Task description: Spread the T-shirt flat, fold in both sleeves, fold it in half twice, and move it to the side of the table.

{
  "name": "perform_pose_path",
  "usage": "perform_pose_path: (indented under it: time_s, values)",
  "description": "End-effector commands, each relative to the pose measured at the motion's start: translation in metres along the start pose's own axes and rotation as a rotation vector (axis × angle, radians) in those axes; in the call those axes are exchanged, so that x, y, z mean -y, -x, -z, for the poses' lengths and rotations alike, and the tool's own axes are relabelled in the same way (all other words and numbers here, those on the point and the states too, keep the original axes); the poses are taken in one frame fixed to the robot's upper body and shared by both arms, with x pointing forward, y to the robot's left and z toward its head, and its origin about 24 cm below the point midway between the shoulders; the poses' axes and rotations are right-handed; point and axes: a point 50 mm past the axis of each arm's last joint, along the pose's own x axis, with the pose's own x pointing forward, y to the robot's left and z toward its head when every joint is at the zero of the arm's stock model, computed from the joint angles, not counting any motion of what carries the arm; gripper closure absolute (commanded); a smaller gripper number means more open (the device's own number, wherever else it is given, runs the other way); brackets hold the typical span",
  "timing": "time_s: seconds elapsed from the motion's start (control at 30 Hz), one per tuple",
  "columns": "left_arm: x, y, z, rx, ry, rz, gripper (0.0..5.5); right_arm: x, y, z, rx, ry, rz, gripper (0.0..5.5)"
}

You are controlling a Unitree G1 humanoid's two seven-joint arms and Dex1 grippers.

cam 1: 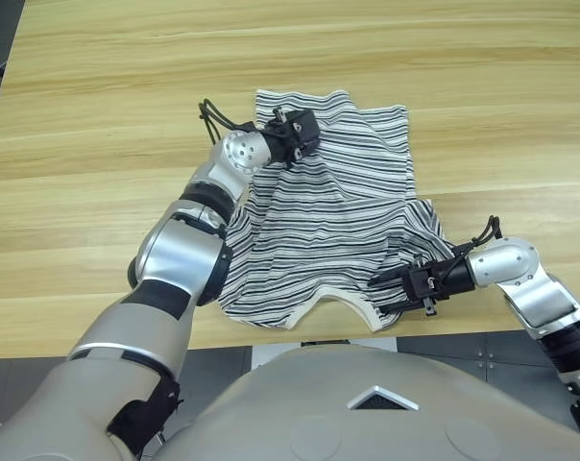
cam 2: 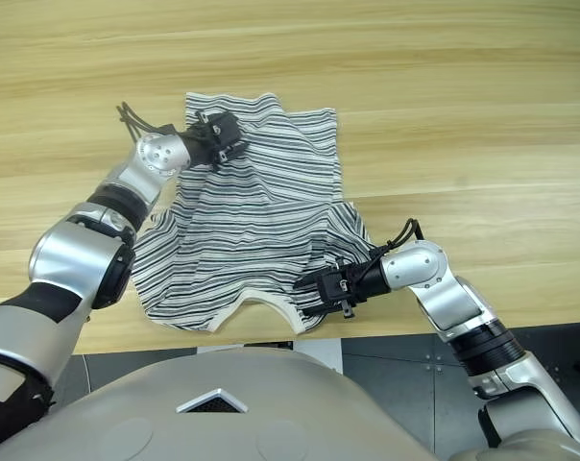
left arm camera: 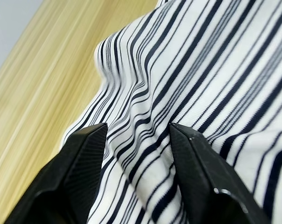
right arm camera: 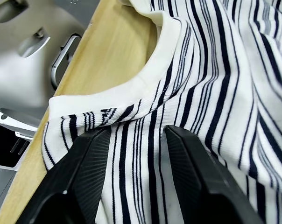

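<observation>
Left claw (cam 1: 304,144) reached far forward, jaws apart, right claw (cam 1: 384,293) low and close, jaws apart

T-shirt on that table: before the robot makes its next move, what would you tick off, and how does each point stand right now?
1. T-shirt lying flat: not ok, creased and bunched.
2. T-shirt fully on the table: ok, though its collar lies close to the near edge.
3. Left gripper placed on cloth: ok, fingers apart astride a ridge of fabric at the shirt's far left part.
4. Right gripper placed on cloth: ok, fingers apart beside the collar.
5. Firm hold on the fabric: cannot tell for either gripper.
6. Bare wood to spread onto: ok, on the far side and both sides.
</observation>
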Motion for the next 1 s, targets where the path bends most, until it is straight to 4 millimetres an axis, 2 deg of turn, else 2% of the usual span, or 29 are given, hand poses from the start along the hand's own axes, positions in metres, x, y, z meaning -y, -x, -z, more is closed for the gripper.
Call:
perform_pose_path:
  time_s: [0.03,0.17,0.23,0.33,0.4,0.47,0.6,0.8,0.87,1.0]
  values:
    - [0.004,0.034,0.069,-0.289,0.099,-0.031,3.04,-0.015,0.000,0.012,-0.052,-0.070,-0.054,3.33]
    - [-0.001,0.039,0.074,-0.305,0.106,-0.062,3.04,-0.021,-0.008,0.012,-0.017,-0.088,-0.067,3.33]
    - [-0.001,0.038,0.072,-0.286,0.115,-0.063,3.04,-0.017,-0.012,0.007,0.026,-0.062,-0.035,3.33]
    - [0.000,0.030,0.058,-0.200,0.115,-0.046,3.04,0.012,-0.018,-0.021,0.243,0.023,0.167,3.33]
    - [0.001,0.022,0.043,-0.122,0.089,-0.017,3.04,0.027,-0.016,-0.038,0.361,0.076,0.273,3.33]
    - [0.003,0.016,0.029,-0.052,0.056,0.017,3.04,0.038,-0.010,-0.047,0.401,0.122,0.348,3.33]
    - [-0.002,0.014,0.016,0.010,-0.002,0.041,3.04,0.048,0.007,-0.049,0.368,0.174,0.405,3.33]
    - [-0.041,0.036,0.015,0.060,-0.059,-0.086,3.04,0.054,0.023,-0.044,0.295,0.194,0.407,3.33]
    - [-0.053,0.046,0.017,0.054,-0.103,-0.117,3.04,0.057,0.024,-0.038,0.267,0.182,0.433,3.33]
    - [-0.056,0.066,0.037,0.006,-0.170,-0.104,3.04,0.061,0.026,-0.027,0.225,0.168,0.462,3.33]
